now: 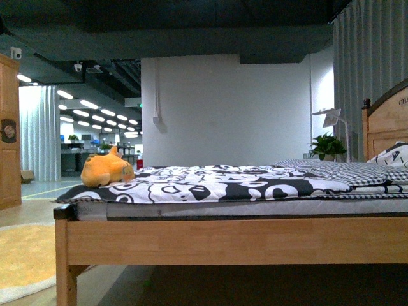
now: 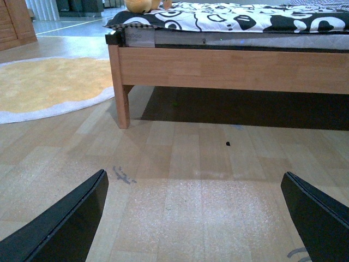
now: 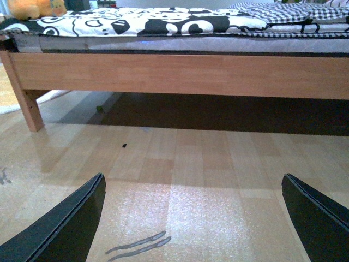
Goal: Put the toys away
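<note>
An orange-yellow plush toy [image 1: 106, 169] lies at the left end of the bed [image 1: 236, 239], on a black-and-white patterned cover. The left wrist view catches its lower part [image 2: 139, 5], and it shows as the toy [image 3: 32, 7] in a corner of the right wrist view. My left gripper [image 2: 193, 218] is open over bare wood floor in front of the bed, far from the toy. My right gripper [image 3: 193, 218] is open too, low over the floor facing the bed's side rail. Neither arm shows in the front view.
The bed's wooden leg [image 2: 120, 90] stands near a round yellow rug [image 2: 49, 84]. A wooden cabinet [image 1: 9, 134] is at far left. Pillows [image 1: 392, 156], a headboard [image 1: 384, 121], a lamp and a potted plant [image 1: 327, 146] are at right. Dark space lies under the bed.
</note>
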### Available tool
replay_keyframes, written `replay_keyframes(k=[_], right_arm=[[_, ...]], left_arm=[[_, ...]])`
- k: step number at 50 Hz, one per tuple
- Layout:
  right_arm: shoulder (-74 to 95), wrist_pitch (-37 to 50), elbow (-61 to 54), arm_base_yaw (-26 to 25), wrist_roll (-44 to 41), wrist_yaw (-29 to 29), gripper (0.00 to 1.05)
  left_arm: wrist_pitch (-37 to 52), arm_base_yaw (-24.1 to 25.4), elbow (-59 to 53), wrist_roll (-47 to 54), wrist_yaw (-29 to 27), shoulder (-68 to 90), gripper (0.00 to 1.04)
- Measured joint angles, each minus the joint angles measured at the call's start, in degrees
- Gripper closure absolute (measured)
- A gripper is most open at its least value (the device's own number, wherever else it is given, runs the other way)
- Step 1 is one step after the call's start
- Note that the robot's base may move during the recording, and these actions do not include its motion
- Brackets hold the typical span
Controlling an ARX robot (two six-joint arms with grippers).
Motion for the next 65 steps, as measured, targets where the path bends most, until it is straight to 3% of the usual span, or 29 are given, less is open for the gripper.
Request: replay_keyframes(k=[65], right_arm=[[-0.02,0.0,0.0,0.0,0.0,0.02,0.07]], left_arm=[[0.0,0.0,0.0,0.02,0.0,0.0,0.06]])
